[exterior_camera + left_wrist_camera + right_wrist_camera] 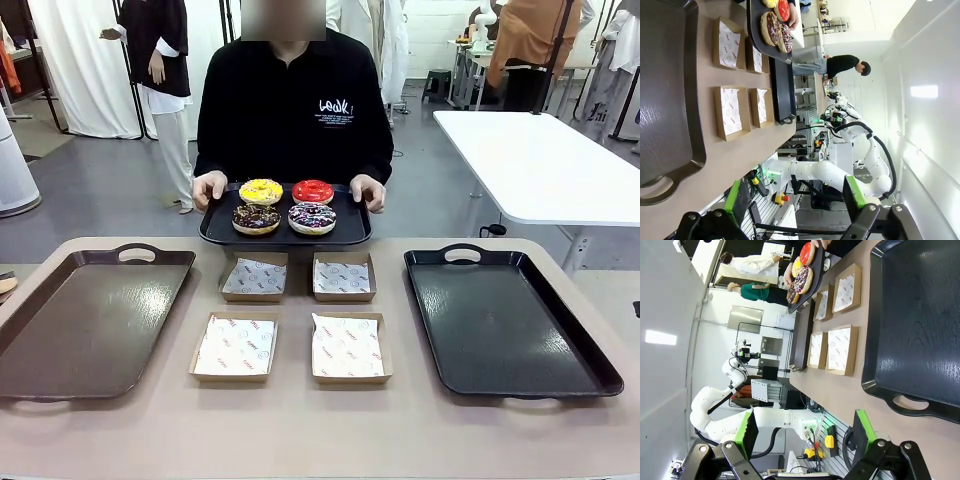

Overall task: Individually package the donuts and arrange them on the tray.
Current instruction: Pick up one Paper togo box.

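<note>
Four donuts [261, 190], four paper-lined boxes [234, 378] and three trays [500, 320]

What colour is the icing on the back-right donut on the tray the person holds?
Red. The red-iced ring donut shows best in the front view.

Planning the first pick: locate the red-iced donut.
Front view: the red-iced donut sits back right on the small tray the person holds, right of the yellow-iced donut, near the person's hand.
</note>
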